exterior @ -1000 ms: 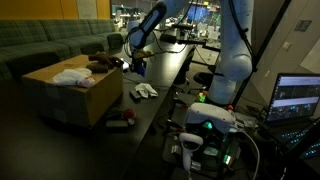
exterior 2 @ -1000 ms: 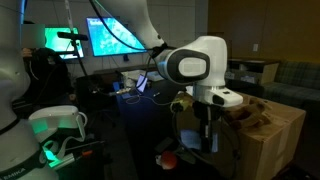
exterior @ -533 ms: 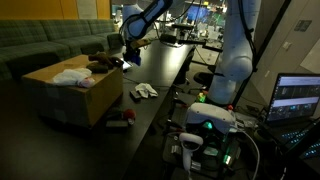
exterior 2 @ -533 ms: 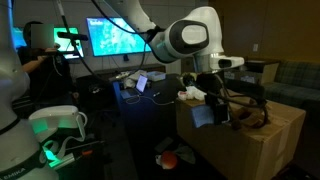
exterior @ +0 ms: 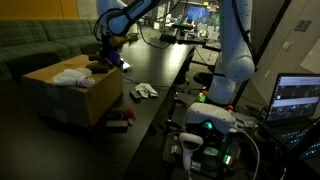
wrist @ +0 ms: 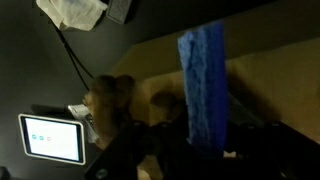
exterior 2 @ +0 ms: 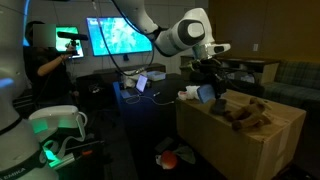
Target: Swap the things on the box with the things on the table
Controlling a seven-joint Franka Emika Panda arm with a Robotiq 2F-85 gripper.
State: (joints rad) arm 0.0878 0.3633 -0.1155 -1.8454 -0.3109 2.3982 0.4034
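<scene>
tool (exterior 2: pixel 206 84) clamped on blue block (wrist: pixel 203 85) | block hangs above box (exterior 2: pixel 230 150) | box: tan cardboard, flat-topped

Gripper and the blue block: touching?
Touching. Wrist view: one end of the blue block sits pinched in the shut gripper, over the box.

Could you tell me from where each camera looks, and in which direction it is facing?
Exterior view: near the robot's base, looking along the table toward the box and green sofa; the arm is visible.
Exterior view: raised above the table, facing the box's side and a monitor; shows the wrist and gripper.
Wrist view: above the box top, looking down; the blue block hangs from the gripper.
All three share the box.
</scene>
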